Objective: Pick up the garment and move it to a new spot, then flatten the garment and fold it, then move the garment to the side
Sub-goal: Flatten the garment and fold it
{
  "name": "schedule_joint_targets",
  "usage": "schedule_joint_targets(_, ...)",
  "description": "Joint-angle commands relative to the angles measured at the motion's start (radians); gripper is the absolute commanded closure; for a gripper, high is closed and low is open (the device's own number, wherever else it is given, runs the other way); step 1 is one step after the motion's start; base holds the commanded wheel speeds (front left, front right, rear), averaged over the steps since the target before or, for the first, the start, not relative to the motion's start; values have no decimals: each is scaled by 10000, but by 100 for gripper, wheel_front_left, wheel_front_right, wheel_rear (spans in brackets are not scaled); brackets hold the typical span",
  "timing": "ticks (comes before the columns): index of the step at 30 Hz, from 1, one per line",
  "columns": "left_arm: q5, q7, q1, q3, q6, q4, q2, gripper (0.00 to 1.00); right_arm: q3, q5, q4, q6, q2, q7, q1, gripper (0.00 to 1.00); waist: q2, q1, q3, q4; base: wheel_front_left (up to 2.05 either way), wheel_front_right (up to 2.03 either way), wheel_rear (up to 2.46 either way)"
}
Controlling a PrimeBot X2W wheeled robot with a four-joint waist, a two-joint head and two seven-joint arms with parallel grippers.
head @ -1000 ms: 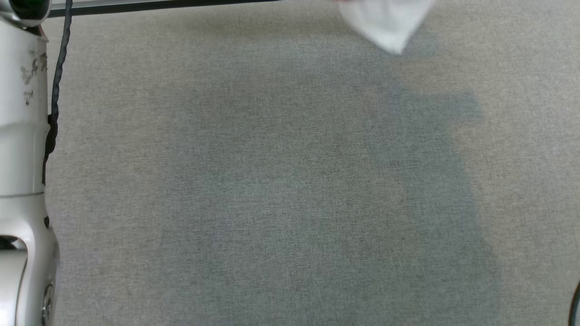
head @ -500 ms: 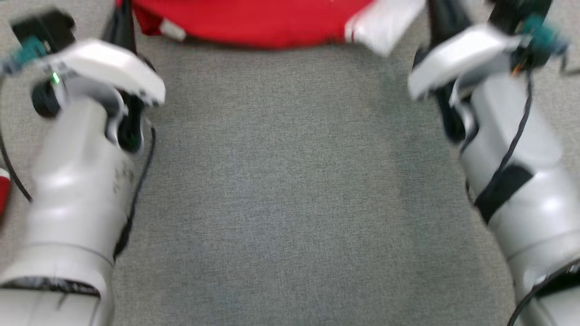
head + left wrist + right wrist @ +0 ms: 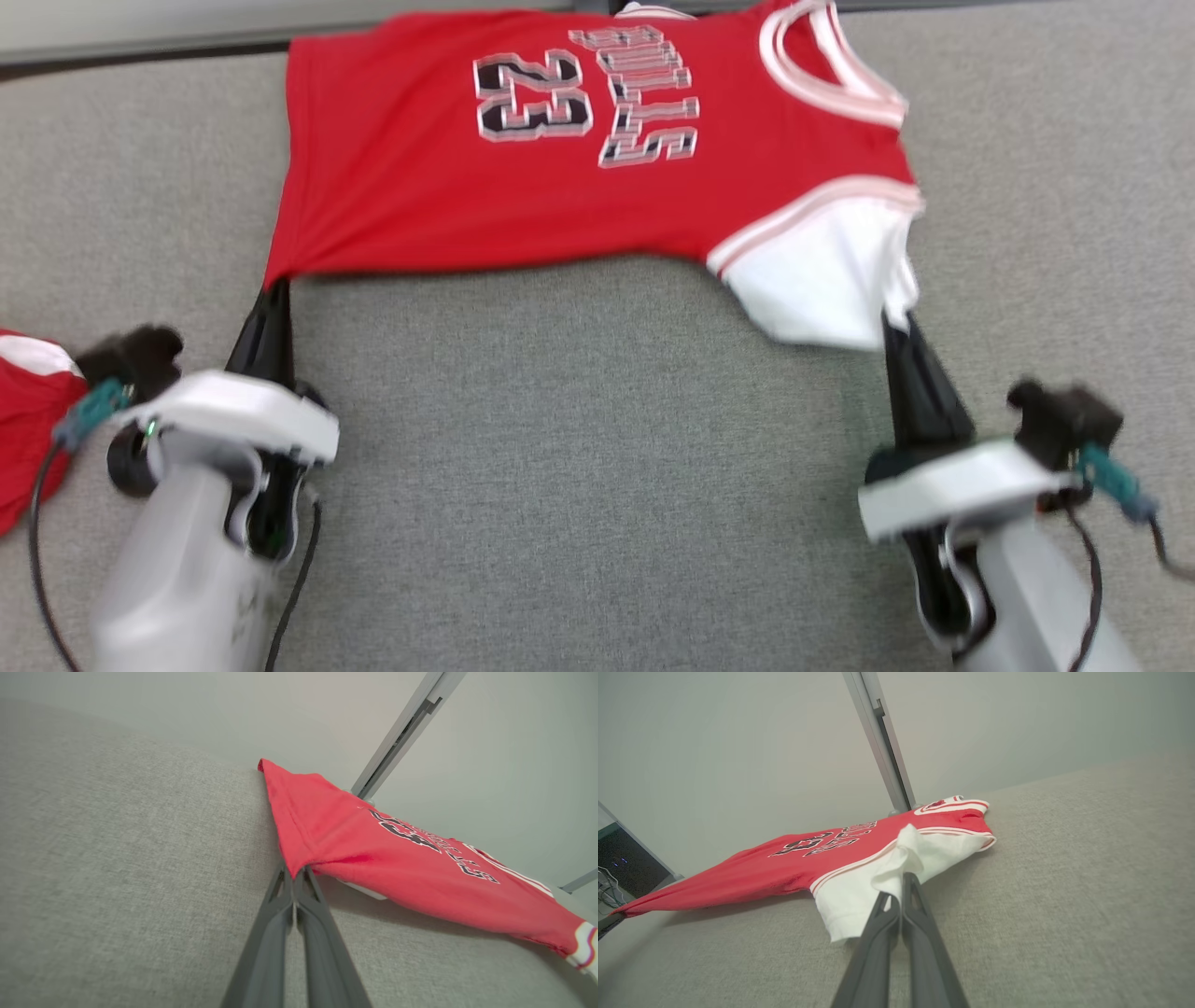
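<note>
Now | left claw [image 3: 277, 287] clamps hem of red jersey [image 3: 420, 196] | right claw [image 3: 893, 322] clamps its white sleeve [image 3: 822, 280] | coarse grey weave [image 3: 579, 448] beneath

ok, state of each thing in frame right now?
jersey: spread print-up, stretched between both claws, near edge lifted off the grey surface.
left claw: shut on the jersey's hem corner.
right claw: shut on the jersey's white sleeve.
second red garment: lying loose at the left, cut off by the frame.

One jersey [image 3: 523, 187]; one other red garment [image 3: 19, 448]; two end effectors: left [image 3: 277, 289], right [image 3: 892, 325].
</note>
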Motion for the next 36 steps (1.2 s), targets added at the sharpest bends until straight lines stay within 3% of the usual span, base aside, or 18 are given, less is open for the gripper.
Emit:
schedule_joint_targets(1, 91, -46, 609, 175, -12, -423, 219, 100, -41, -104, -508, -3, -40, -54, 739, 100, 0, 0, -464, -48, 0, 0, 0)
schedule_joint_targets(9, 565, 6, 3564, 344, 232, -2667, 669, 100, -158, -599, -2655, -3, -153, 300, 3921, 100, 0, 0, -1587, -77, 0, 0, 0)
schedule_joint_targets(16, 545, 976, 5801, 320, 1119, -5089, 1017, 100, -641, -974, -4351, -3, -159, 1279, 5937, 100, 0, 0, -2313, -84, 0, 0, 0)
schedule_joint_targets(19, 536, 1617, 6863, 335, 1709, -6497, 1166, 100, -833, -1073, -5142, -3, -26, 1775, 6840, 100, 0, 0, -2599, -112, 0, 0, 0)
schedule_joint_targets(20, 643, 2056, 7553, 322, 2099, -7359, 1326, 100, -846, -1142, -5620, -3, 26, 2066, 7340, 100, 0, 0, -2743, -134, 0, 0, 0)
schedule_joint_targets(27, 775, 3310, 8968, 112, 2848, -9534, 1742, 100, -881, -1254, -6539, -3, -109, 2810, 8055, 100, 0, 0, -2979, -155, 0, 0, 0)
schedule_joint_targets(36, 379, 4494, 8945, -136, 3018, -9891, 1863, 100, -927, -1056, -6286, -3, 97, 2632, 7536, 100, 0, 0, -2803, -109, 0, 0, 0)
